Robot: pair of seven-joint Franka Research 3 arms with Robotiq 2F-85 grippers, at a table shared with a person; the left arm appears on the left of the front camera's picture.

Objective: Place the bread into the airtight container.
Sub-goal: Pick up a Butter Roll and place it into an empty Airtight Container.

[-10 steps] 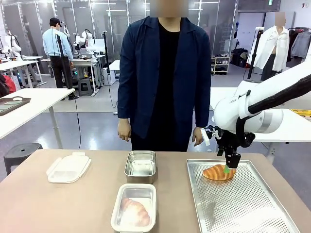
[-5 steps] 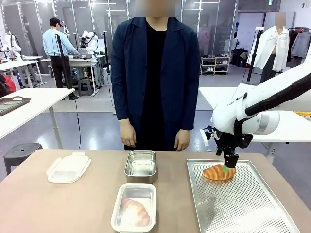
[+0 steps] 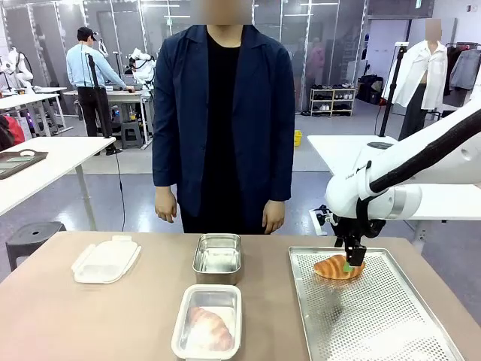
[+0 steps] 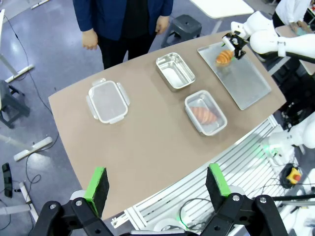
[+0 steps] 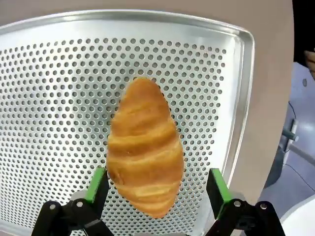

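Observation:
One bread, a golden croissant (image 3: 334,268), lies at the far end of the perforated metal tray (image 3: 376,316). My right gripper (image 3: 351,262) hangs just over it, open. In the right wrist view its green pads (image 5: 97,183) stand either side of the croissant's (image 5: 145,147) near end without pressing it. The airtight container (image 3: 207,321), a clear tub near the front edge, holds another croissant (image 3: 209,328). Its lid (image 3: 105,259) lies apart at the left. My left gripper (image 4: 156,179) is open, high above the table with nothing between its fingers.
An empty steel pan (image 3: 218,257) stands behind the clear tub. A person in a dark jacket stands at the far edge, hands (image 3: 166,204) hanging at the sides. Bare tabletop (image 3: 75,323) stretches across the front left.
The right gripper has come down slightly over the croissant on the tray. The person has stepped toward the picture's left. The containers have not moved.

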